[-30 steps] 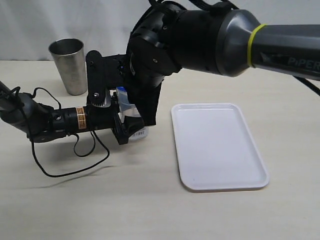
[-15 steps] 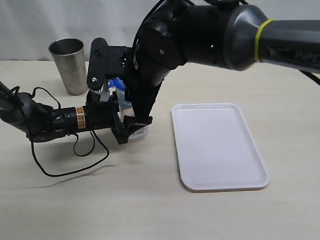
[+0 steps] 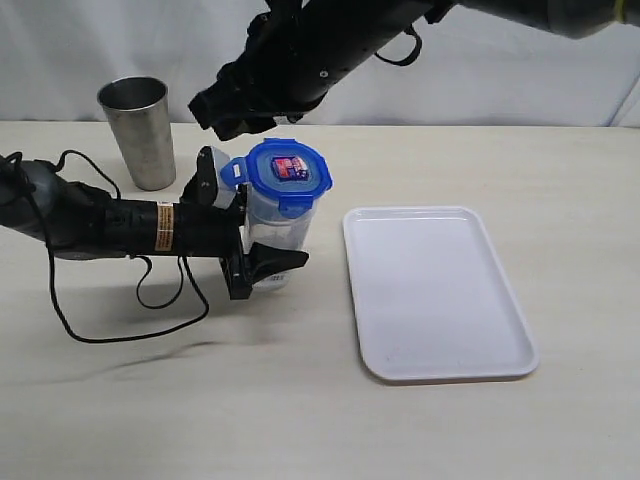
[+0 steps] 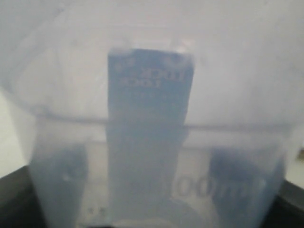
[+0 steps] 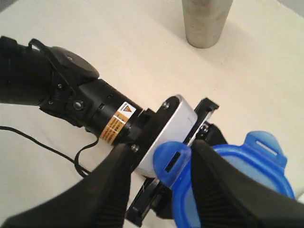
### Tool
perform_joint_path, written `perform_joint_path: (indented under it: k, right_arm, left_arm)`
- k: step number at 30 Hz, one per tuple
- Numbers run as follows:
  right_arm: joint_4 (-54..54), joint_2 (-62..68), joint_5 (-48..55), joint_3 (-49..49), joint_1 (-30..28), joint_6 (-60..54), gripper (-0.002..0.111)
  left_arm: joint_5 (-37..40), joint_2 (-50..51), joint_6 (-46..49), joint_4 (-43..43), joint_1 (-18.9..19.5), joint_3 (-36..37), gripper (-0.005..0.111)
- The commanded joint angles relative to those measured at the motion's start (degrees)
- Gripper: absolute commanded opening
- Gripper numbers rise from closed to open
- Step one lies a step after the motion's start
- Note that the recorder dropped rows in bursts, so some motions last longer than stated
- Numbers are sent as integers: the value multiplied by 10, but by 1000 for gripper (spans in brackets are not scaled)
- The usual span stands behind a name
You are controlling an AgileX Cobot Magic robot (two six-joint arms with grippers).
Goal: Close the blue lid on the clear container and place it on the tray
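On the desk (image 3: 300,400), the left end effector (image 3: 252,238) clamps the tall clear plastic container (image 3: 285,228), which wears the rounded-square blue plastic lid (image 3: 288,172). The right end effector (image 3: 235,115) hangs above the container, and the flat white plastic tray (image 3: 436,293) lies beside it. In the left wrist view the container (image 4: 152,142) fills the frame, blurred. In the right wrist view the right end effector (image 5: 161,149) has its jaws apart and empty above the lid (image 5: 237,180).

One outside camera, two wrist cameras.
The exterior view looks down slantwise across the table (image 3: 300,420) toward a pale backdrop (image 3: 560,80). The left wrist view sits pressed close against the clear container (image 4: 152,118). The right wrist view looks steeply down past the right gripper (image 5: 161,147); it shares the blue lid (image 5: 263,159), metal cup (image 5: 206,21) and left arm (image 5: 71,95) with the exterior view.
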Motion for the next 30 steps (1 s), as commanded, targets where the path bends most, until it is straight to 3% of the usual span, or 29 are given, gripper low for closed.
perform_joint_path:
  k: [1, 9, 14, 22, 30]
  right_arm:
    - [-38, 13, 57, -21, -4, 95, 38]
    - [-87, 54, 48, -24, -2, 133, 39]
    - [-90, 66, 28, -27, -2, 133, 49]
    - [-156, 81, 73, -27, -2, 157, 49]
    - [-151, 82, 84, -27, -2, 157, 47]
  left_arm:
    - [14, -21, -36, 28, -1, 2, 0]
    - [-3, -24, -54, 35, -1, 2, 0]
    - [-1, -24, -53, 35, -1, 2, 0]
    - [-53, -24, -35, 28, -1, 2, 0]
    - [-55, -24, -35, 16, -1, 2, 0]
